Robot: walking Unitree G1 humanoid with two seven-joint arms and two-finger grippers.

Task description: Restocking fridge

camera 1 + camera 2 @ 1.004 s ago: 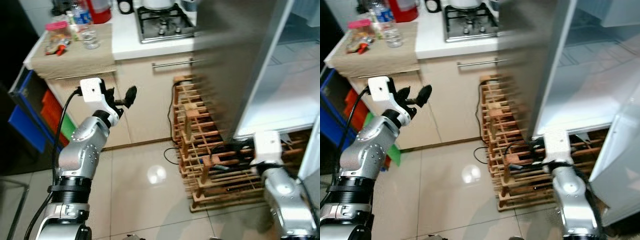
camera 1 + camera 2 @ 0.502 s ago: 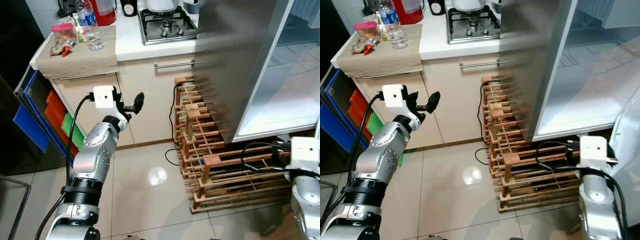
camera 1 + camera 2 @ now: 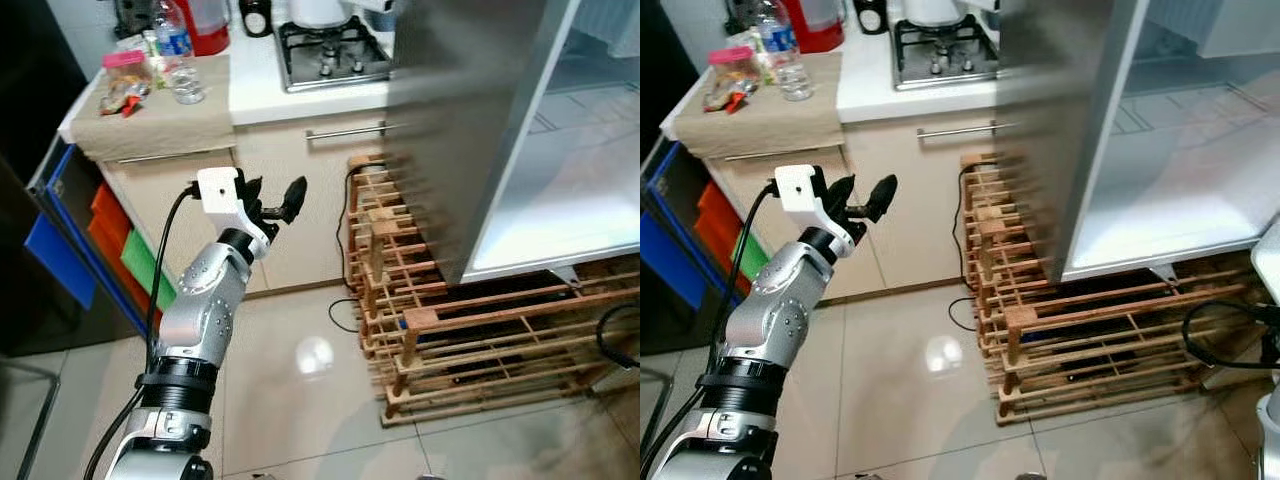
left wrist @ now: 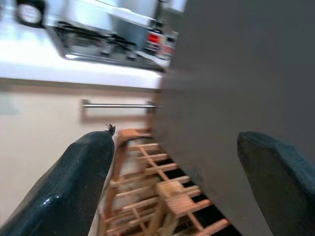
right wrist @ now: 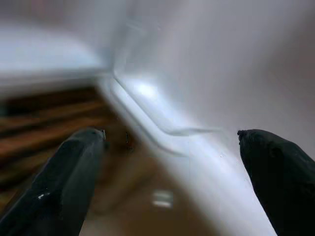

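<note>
Head cameras look steeply down from above. The left wrist camera faces the slatted wooden rack (image 4: 162,196), shared with them. The right wrist camera sits close to blurred white surfaces.

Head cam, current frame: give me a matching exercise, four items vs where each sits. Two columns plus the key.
Items:
1. water bottle
2. gas hob
3. wooden rack
4. left gripper

Places:
A. on the floor under the open fridge
B. raised in front of the cabinet door, holding nothing
C. on the beige cloth at the counter's left end
D. set into the white countertop

Pairs: 1-C, 2-D, 3-A, 4-B
</note>
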